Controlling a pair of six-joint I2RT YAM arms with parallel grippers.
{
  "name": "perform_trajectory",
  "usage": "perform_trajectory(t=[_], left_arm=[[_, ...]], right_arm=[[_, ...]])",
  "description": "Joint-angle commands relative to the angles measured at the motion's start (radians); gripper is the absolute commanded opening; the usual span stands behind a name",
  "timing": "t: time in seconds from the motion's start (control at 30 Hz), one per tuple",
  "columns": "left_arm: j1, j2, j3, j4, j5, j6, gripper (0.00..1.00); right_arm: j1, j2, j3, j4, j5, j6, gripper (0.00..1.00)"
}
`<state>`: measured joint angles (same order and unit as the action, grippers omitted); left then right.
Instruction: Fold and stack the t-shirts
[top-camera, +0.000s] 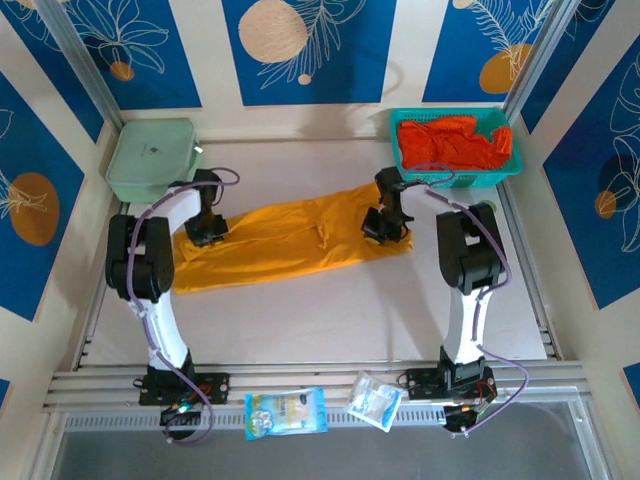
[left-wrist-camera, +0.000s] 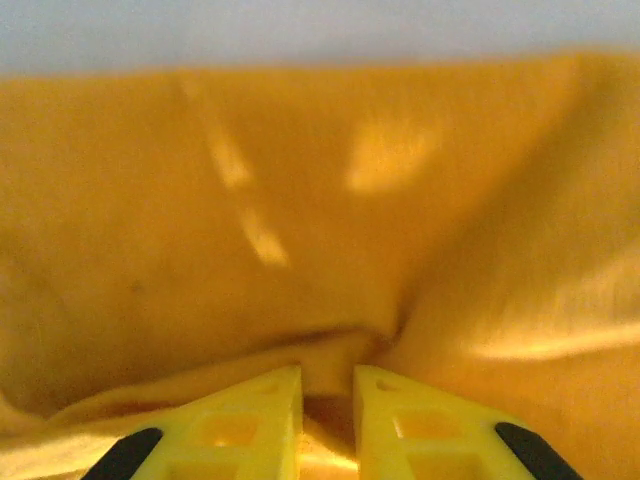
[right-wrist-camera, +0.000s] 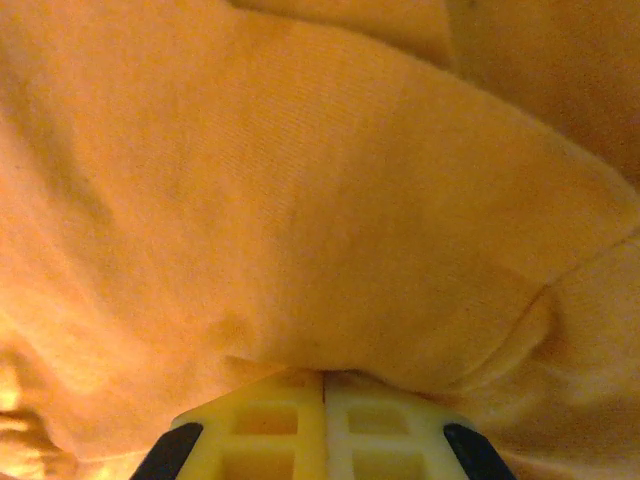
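Observation:
A mustard-yellow t-shirt lies stretched left to right across the middle of the table. My left gripper is down on its left end. In the left wrist view the yellow fingers stand close together with a fold of the yellow cloth pinched between them. My right gripper is down on the shirt's right end. In the right wrist view its gripper has its jaws pressed together, and the yellow cloth gathers into creases at the tips. Red-orange t-shirts lie bunched in the basket.
The teal mesh basket stands at the back right, and a pale green lidded box at the back left. Two small packets lie on the rail at the near edge, between the arm bases.

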<state>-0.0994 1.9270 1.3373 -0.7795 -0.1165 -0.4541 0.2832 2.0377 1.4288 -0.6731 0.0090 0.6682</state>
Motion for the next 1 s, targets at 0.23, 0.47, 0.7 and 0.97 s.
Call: perform_trajectory(t=[0.23, 0.47, 0.7, 0.97], left_arm=[[-0.028, -0.243, -0.217, -0.018, 0.040, -0.055, 0.24], [-0.057, -0.347, -0.315, -0.011, 0.079, -0.098, 0.26], [-0.054, -0.412, -0.127, -0.159, -0.055, -0.072, 0.31], [0.071, -0.201, 0.093, -0.178, -0.093, -0.042, 0.25]], right_arm=[[0.005, 0.365, 0.567, -0.255, 0.004, -0.141, 0.00], [-0.015, 0.675, 1.121, -0.456, -0.071, -0.185, 0.00], [-0.041, 0.623, 1.138, -0.415, -0.152, -0.185, 0.00], [0.021, 0.204, 0.578, -0.184, -0.092, -0.060, 0.00]])
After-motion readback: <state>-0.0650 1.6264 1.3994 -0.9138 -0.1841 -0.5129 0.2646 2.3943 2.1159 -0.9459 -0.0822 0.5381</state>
